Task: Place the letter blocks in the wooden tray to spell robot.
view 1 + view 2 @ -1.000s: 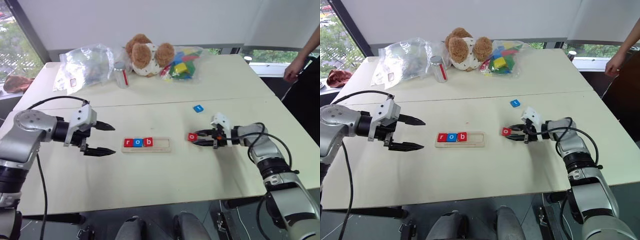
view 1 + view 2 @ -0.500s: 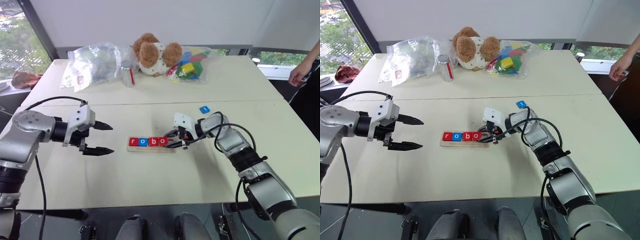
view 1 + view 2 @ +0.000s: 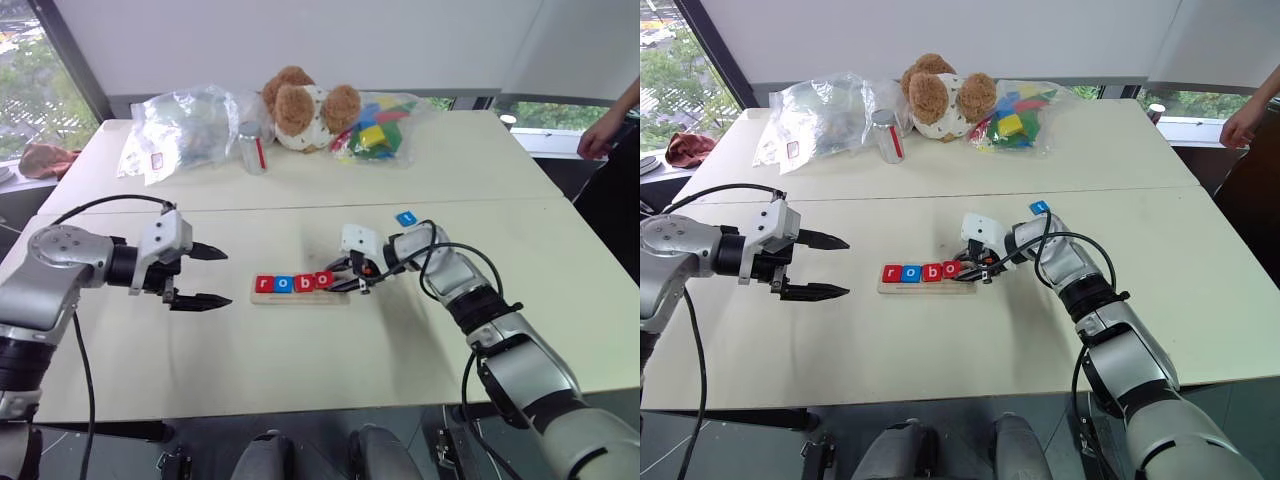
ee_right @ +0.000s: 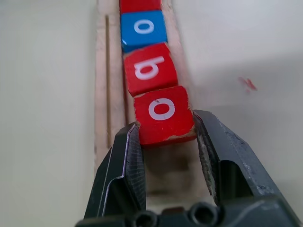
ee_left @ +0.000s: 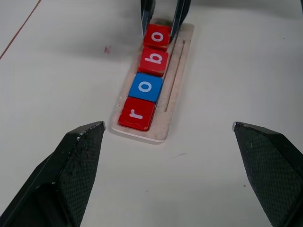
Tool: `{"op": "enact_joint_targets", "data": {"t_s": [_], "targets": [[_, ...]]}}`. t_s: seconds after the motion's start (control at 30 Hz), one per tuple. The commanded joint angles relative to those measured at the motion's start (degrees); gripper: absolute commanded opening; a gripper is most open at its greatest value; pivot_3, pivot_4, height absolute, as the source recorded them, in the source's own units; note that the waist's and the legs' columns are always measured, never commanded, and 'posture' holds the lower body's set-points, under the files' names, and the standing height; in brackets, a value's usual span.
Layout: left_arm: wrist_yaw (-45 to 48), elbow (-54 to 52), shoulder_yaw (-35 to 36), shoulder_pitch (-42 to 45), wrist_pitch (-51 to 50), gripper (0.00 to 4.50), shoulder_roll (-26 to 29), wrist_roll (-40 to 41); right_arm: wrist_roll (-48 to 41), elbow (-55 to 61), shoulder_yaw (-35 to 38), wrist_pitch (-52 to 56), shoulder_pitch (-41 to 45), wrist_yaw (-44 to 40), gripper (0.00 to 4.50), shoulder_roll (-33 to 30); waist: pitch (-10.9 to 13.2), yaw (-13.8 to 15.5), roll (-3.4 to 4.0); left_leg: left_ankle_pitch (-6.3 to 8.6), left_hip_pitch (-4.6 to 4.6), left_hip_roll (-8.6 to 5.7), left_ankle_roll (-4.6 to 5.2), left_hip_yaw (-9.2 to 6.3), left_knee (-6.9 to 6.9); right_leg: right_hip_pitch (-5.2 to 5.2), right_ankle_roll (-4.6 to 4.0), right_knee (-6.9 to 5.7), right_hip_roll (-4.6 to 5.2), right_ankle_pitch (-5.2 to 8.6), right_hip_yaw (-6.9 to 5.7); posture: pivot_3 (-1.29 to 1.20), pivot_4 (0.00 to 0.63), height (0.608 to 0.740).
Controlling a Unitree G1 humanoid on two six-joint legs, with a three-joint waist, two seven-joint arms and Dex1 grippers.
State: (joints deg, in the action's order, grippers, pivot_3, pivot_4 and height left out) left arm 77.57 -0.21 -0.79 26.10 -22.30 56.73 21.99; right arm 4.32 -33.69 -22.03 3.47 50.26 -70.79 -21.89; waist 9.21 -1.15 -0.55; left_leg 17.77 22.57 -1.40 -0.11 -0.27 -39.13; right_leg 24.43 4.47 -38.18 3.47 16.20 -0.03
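Observation:
The wooden tray (image 3: 338,295) lies mid-table. It holds letter blocks red r (image 3: 263,285), blue o (image 3: 283,284) and red b (image 3: 303,283). My right gripper (image 4: 165,122) is shut on a red o block (image 4: 163,113), which sits in the tray's groove right after the b, slightly askew. A blue t block (image 3: 406,218) lies on the table behind my right forearm. My left gripper (image 3: 226,275) hovers open just left of the tray, nothing between its fingers; its wrist view looks along the tray (image 5: 175,90) from the r end.
At the table's far side sit a teddy bear (image 3: 305,105), a clear bag of multicoloured blocks (image 3: 375,125), another clear bag (image 3: 185,130) and a metal can (image 3: 252,148). A person's hand (image 3: 600,140) shows at the far right edge.
My right gripper has carried the red o block left from the open table into the tray beside the b. The left gripper has stayed put. The camera has shifted a little.

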Motion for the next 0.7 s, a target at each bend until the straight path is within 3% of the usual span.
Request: {"op": "enact_joint_targets", "data": {"t_s": [0.03,0.7], "targets": [[-0.2,-1.2,2.3,0.1,-0.1,4.5,0.2,1.1,-0.4,3.1,0.4,0.2,0.7,-0.2,1.13,0.5,0.0,0.0,0.0,0.0,0.0,0.0,0.0,0.0,0.0,0.0,0.0,0.0,0.0,0.0,0.0,0.0,0.15,0.74],[-1.3,0.2,1.8,1.6,0.9,4.5,-1.3,0.4,0.2,4.4,0.4,2.0,-1.1,2.5,1.13,1.1,0.0,0.0,0.0,-0.02,0.0,0.0,-0.03,0.0,0.0,0.0,0.0,0.0,0.0,0.0,-0.01,0.0,0.15,0.74]]}}
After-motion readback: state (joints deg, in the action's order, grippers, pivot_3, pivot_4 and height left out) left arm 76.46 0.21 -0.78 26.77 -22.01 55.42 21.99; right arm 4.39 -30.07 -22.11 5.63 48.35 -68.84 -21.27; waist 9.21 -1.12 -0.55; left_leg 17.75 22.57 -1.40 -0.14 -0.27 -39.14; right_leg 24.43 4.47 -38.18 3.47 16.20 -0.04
